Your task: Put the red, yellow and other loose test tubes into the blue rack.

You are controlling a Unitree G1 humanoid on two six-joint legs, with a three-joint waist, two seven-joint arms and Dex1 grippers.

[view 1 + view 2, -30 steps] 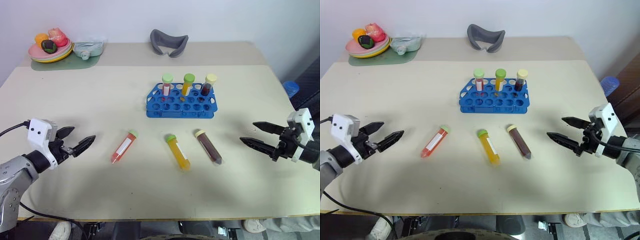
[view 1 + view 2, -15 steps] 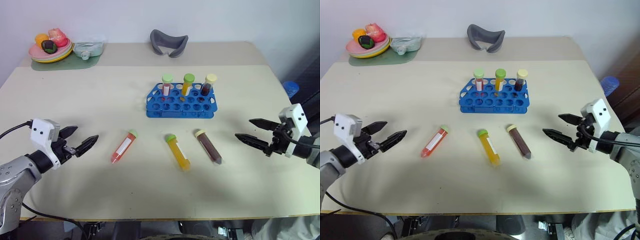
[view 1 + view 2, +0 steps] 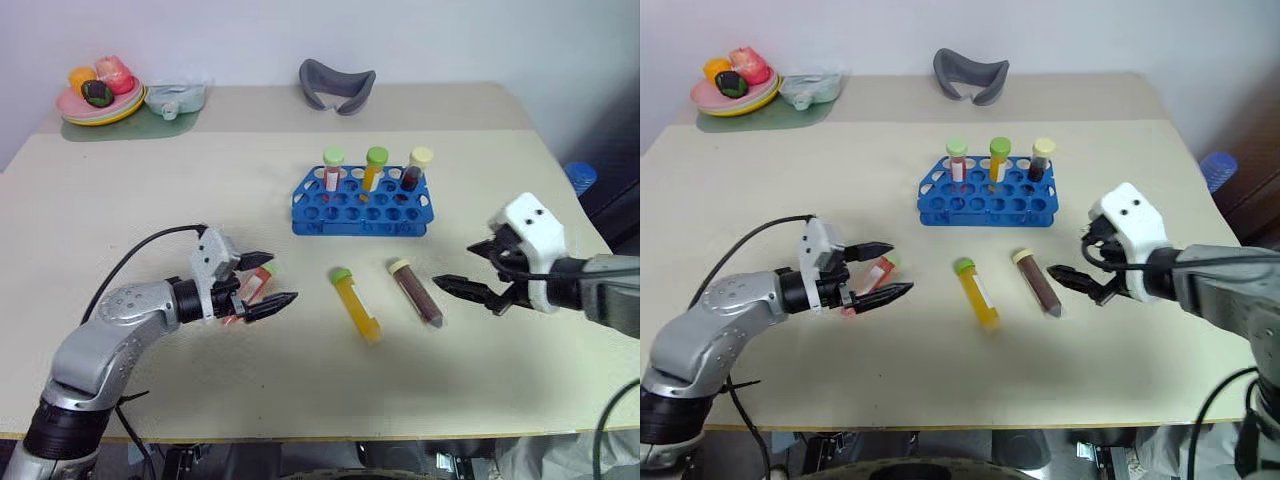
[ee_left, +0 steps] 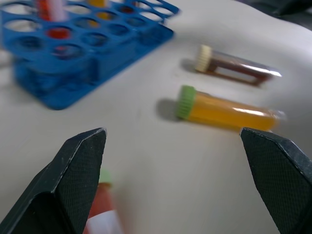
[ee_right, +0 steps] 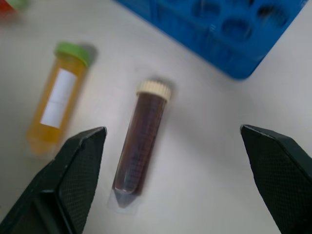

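Three loose test tubes lie flat on the bench in front of the blue rack: the red tube on the robot's left, the yellow tube in the middle and the maroon tube on the right, each well apart from its neighbours. The rack already has three capped tubes standing in its back row.

The left hand hangs over the red tube with its fingers spread wide and nothing between them; the right hand is just beside the maroon tube, equally wide open and empty.

Round tubes lying on a smooth surface could roll if a fingertip nudges one before the hand closes, and the red tube's tapered end may slip out of a pinch placed too near it. A tube lifted lying flat must then be stood upright, or it will likely strike the rack's rim instead of entering a hole. Both arms heading for the rack together could also collide.

The left hand covers most of the red tube in the head views, so whether a finger touches it cannot be told. The left wrist view is blurred and cuts that tube off.
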